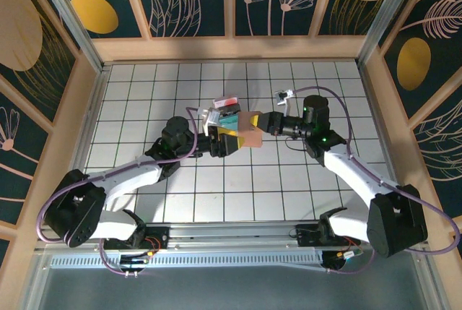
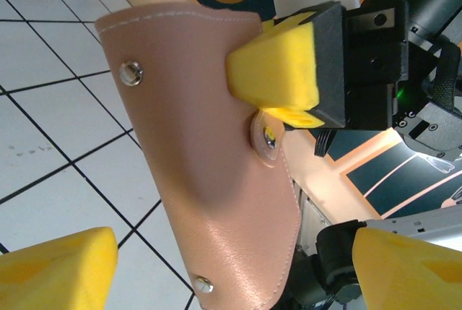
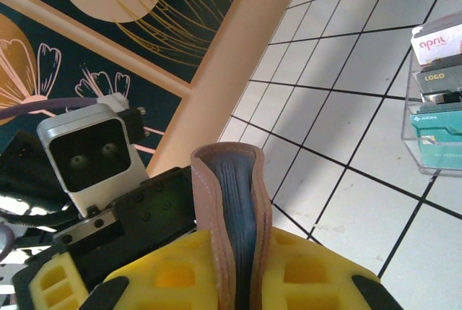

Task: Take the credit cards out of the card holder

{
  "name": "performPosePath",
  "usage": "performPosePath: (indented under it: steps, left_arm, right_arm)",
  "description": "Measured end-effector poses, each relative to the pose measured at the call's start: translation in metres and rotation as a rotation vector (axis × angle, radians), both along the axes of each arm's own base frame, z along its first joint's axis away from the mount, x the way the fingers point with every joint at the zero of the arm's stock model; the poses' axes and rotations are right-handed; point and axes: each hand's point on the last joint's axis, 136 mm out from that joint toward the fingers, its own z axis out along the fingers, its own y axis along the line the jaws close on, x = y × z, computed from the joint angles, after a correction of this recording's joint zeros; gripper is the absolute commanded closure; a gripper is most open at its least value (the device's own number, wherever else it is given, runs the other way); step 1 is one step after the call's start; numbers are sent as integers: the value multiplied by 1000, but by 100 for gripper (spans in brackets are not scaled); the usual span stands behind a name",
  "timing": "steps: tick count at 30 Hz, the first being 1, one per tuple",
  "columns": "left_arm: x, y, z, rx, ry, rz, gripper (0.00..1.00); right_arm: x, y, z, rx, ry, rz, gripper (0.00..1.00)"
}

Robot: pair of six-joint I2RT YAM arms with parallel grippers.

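Firmly closed, the right gripper (image 3: pixel 231 270) presses its yellow pads (image 3: pixel 310 281) on both faces of the folded card holder (image 3: pixel 232 180). The holder's rounded pinkish edge and grey-blue inside rise at 12 o'clock from the jaws. The left gripper (image 2: pixel 234 270) stands wide open, straddling the holder's lower end, its 7 o'clock finger (image 2: pixel 61 270) clear of the leather. From above, the holder hangs over mid-table, and a clear card stand (image 1: pixel 225 104) sits just at 11 o'clock of it. Bare tiles of the table (image 1: pixel 144 86) spread at 12 o'clock, out to the wooden wall, and at 6 o'clock, out to the metal rail.
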Motion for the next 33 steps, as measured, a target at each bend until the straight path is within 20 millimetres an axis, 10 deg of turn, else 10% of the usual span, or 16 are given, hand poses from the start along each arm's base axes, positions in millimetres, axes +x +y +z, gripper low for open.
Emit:
performPosePath:
  steps: [11,27,33]
  left_arm:
    - [-4,-9,-3,-23,14,-39,30]
    - [-7,-13,4,-50,29,-66,90]
    - [-3,-12,-2,-31,47,-41,100]
  right_arm:
    - [-5,4,18,67,-20,44,100]
    - [-6,7,18,73,-34,49,100]
    - [2,5,11,-13,-22,-10,63]
